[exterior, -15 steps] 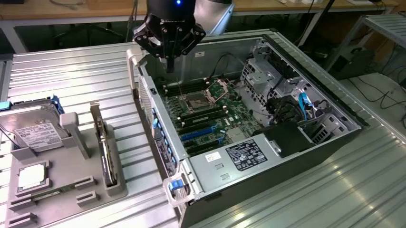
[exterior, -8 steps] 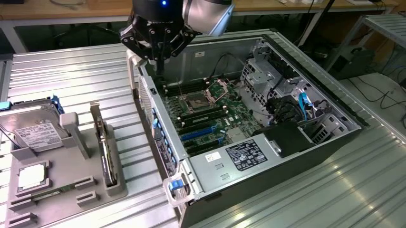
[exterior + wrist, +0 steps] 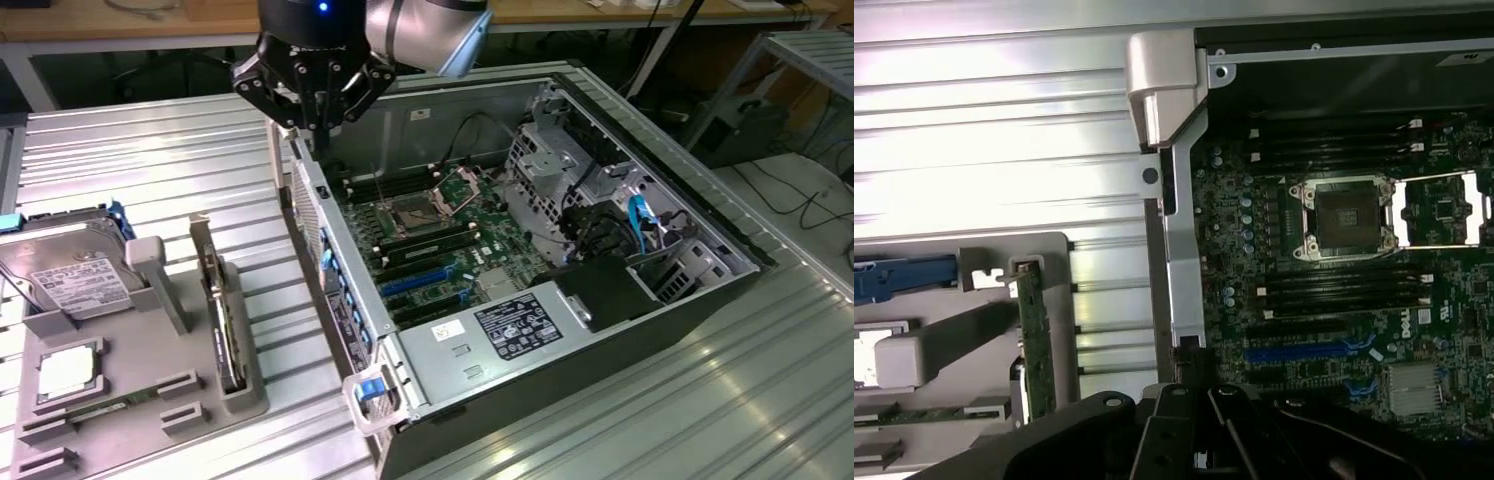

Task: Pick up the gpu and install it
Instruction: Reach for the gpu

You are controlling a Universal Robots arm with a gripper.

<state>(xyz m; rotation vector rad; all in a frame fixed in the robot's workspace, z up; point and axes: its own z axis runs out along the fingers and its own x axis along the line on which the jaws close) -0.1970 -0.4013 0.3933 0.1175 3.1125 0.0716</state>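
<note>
1. One gpu (image 3: 218, 300) stands on edge in a slot of the gray holder (image 3: 160, 285), on the exterior view's left. It is well apart from the hand (image 3: 318, 126). Standing upright leaves its top edge free, likely so it can be pinched from above.
2. The hand is pressed narrow, fingers together, with nothing between them. It hangs over the far corner of the open computer case (image 3: 534, 440), above the case wall that faces the holder. From these angles I cannot tell whether the fingertips touch that rim or hover just above it.
3. The case lies on its side on the desk (image 3: 160, 150) with the cover off. That turns the motherboard (image 3: 454, 230) and its blue slots (image 3: 414, 285) upward, which suits a straight push down from above.
4. A hard drive (image 3: 74, 275) leans in the holder on the side of the gpu away from the case. The nearest upright parts of the holder stand just beside the card.
5. Bare ribbed desk lies between holder and case. The case wall is the one raised edge in the way. Inside, cables and a drive cage crowd the exterior view's right, while the room above the blue slots looks open.
</note>
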